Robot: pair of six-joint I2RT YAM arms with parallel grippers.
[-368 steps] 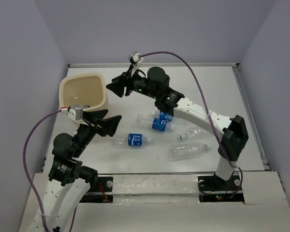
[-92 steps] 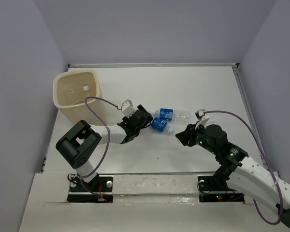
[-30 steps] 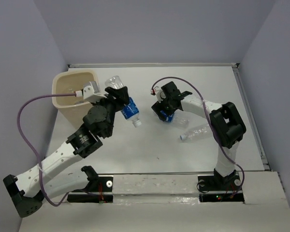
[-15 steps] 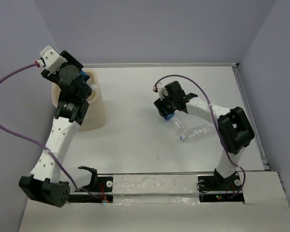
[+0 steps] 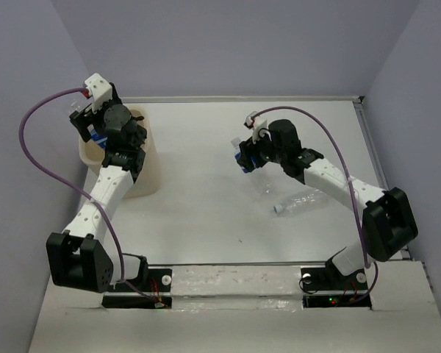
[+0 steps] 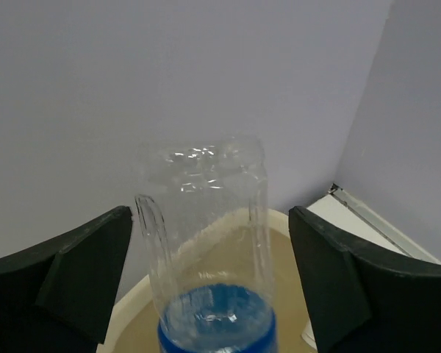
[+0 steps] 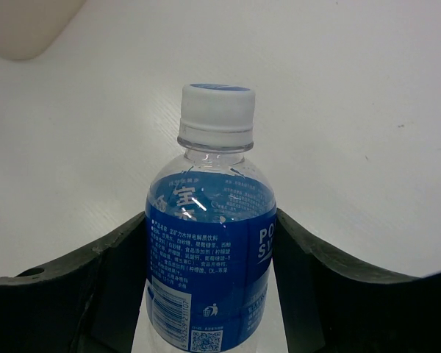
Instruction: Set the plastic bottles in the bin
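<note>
The bin [image 5: 148, 165] stood in the far left corner of the surface [image 5: 206, 213], close to the left wall and the back rail, with little room on those sides. The middle and near parts of the surface lay bare and wide.

The left tool [image 6: 207, 217] hung above the bin's left rim, letting go of the left bottle [image 6: 206, 250] base outward, blue label toward the wrist. The contact itself was cut off by the bottom of the wrist view. From above, arm and wrist covered most of the bin's mouth, so what lay inside could not be made out.

The right tool [image 7: 211, 217] was clenched on the right bottle [image 7: 209, 250] at its blue label, white cap pointing away from the wrist, over the middle of the surface and well apart from the bin. A clear shape just below that tool in the top view was too faint to tell whether it was this bottle's body or another one. The loose bottle [image 5: 305, 201], unlabelled, lay on its side nearer the right arm's base.

A second before, the left bottle had been right of the bin; now it was over it. The right bottle had shifted slightly toward the back rail. The loose bottle had not moved.
</note>
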